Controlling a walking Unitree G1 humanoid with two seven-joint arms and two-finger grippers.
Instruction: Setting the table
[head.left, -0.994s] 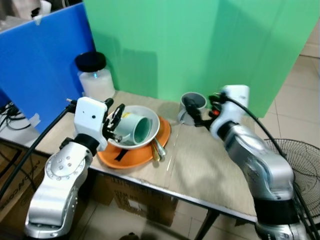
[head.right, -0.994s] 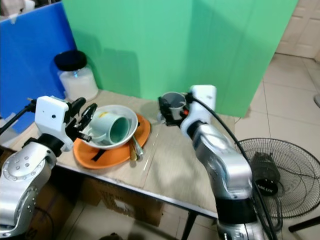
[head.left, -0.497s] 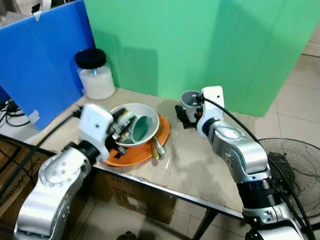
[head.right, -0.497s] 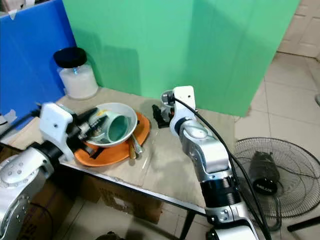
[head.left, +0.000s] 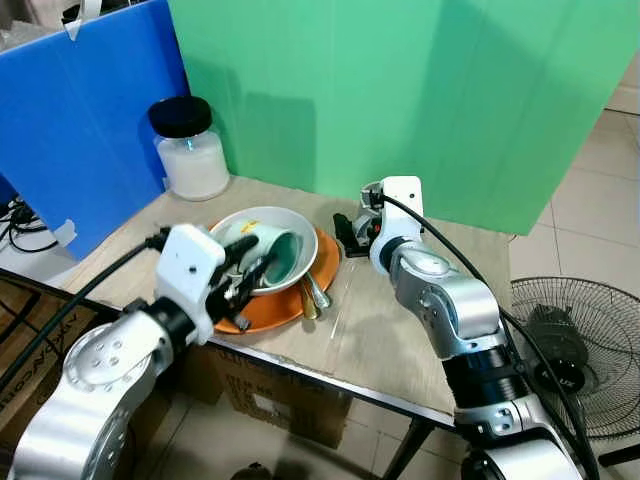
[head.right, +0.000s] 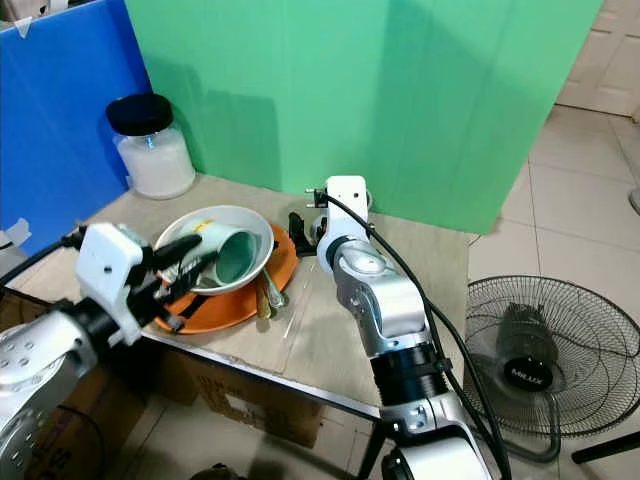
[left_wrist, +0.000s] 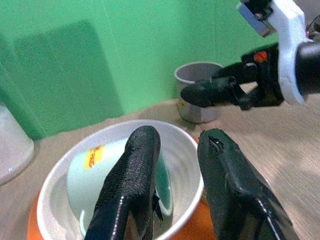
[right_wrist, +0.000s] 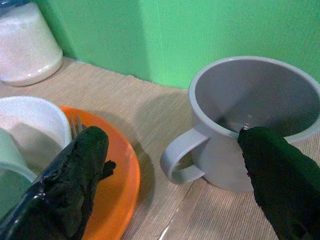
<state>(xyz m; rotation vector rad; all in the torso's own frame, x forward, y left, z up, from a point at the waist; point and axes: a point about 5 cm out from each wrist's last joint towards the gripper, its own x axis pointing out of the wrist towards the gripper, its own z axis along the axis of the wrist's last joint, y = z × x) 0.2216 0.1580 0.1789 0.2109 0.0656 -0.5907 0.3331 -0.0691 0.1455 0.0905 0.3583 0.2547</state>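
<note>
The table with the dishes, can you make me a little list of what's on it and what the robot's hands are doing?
table: tan top
orange plate: near the left edge
white bowl: on the orange plate
green cup: lying on its side in the white bowl
cutlery: on the plate's right side
grey mug: upright by the green wall
jar: black lid, back left
left gripper: open, at the bowl's rim
right gripper: open, by the grey mug's handle

Both silver arms reach forward over the table. The left gripper (head.left: 243, 268) points toward 1 o'clock, its black fingers (left_wrist: 131, 180) parted. The right gripper (right_wrist: 175, 175) aims toward 10 o'clock — fingers spread wide apart, forearm bent inward.
</note>
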